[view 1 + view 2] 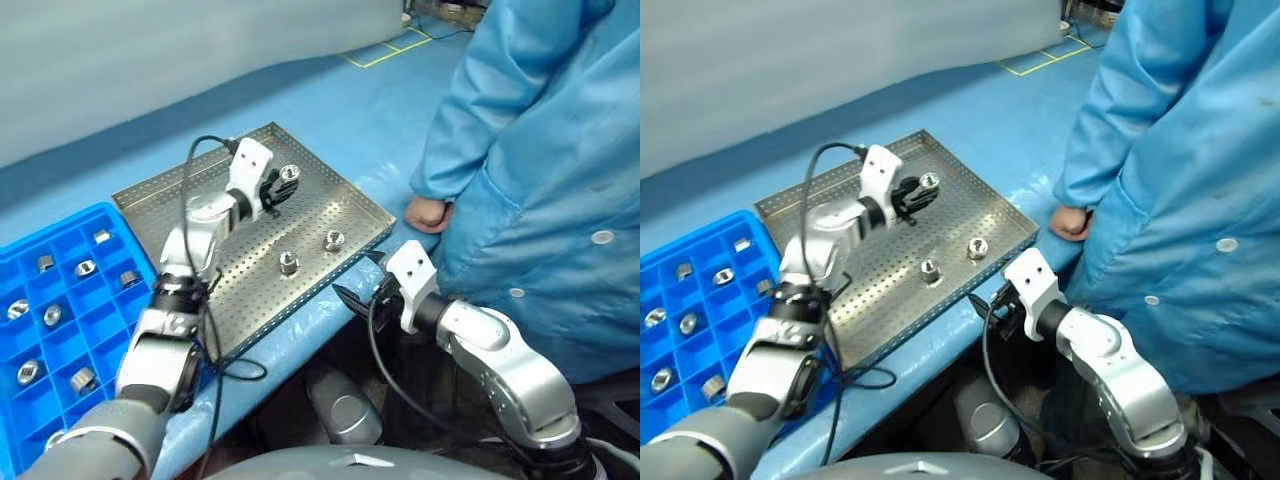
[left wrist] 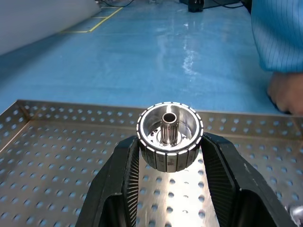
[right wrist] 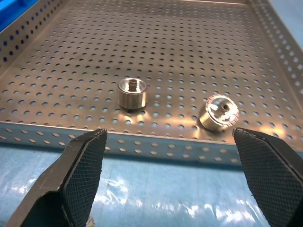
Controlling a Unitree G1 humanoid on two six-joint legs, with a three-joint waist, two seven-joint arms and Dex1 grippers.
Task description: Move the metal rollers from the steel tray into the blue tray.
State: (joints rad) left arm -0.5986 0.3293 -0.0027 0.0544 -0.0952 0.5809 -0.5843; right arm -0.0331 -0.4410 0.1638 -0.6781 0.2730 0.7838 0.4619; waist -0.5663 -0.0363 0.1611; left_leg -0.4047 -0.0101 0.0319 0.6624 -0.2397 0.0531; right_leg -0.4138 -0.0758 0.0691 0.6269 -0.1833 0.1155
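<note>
One roller [image 2: 169,135] is being gripped between the left pincer's [image 1: 279,187] fingers above the steel tray [image 1: 180,190]. Two rollers [image 3: 132,92] are being faced by the wide-open right pincer [image 3: 170,179], just beyond it.

Light fell evenly and bright from overhead, cool in tone. Glare streaked the blue table top and glinted off the steel tray [image 3: 199,42]. Shadows stayed soft and short. My own fingertips [image 3: 80,175] looked slightly soft up close; everything else was sharp.
</note>
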